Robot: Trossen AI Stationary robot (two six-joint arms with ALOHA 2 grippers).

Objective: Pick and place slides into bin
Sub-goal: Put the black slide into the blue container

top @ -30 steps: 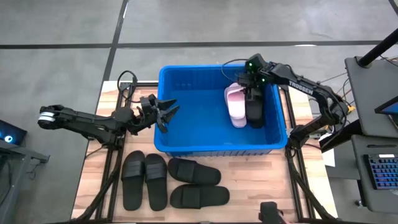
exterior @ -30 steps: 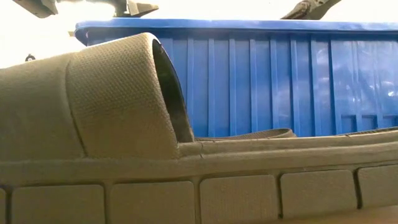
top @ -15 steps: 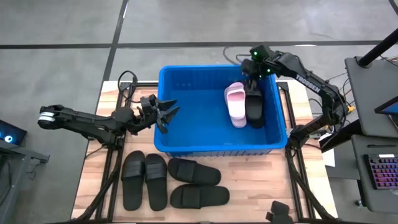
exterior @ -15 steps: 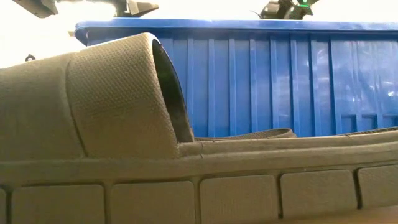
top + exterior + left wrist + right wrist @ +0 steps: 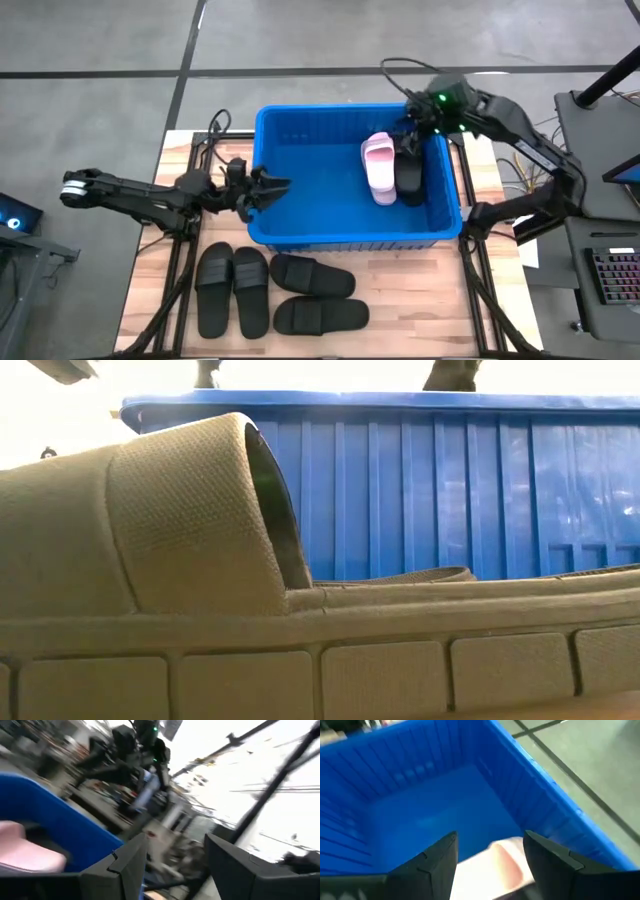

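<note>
The blue bin (image 5: 350, 238) stands mid-table. Inside it, by the right wall, a pale pink slide (image 5: 379, 167) and a black slide (image 5: 408, 178) lie side by side on the floor. Several black slides (image 5: 252, 291) rest soles-down on the table's near part; one fills the low view (image 5: 200, 560). My right gripper (image 5: 412, 131) hangs open above the bin's far right corner and looks down at the pink slide (image 5: 506, 861). My left gripper (image 5: 274, 186) stands open over the bin's left rim, holding nothing.
The wooden table (image 5: 400, 300) has bare room at the near right, in front of the bin. Dark frame rails (image 5: 180, 270) run along both sides of the table. Cables (image 5: 205, 135) lie at the far left corner. The bin's left half is bare floor (image 5: 310, 170).
My right gripper has risen from just above the black slide in the bin and drawn back toward the bin's far right corner, rolling as it went, still open. My left gripper has rolled about its own line while staying over the bin's left rim. The slides have not moved.
</note>
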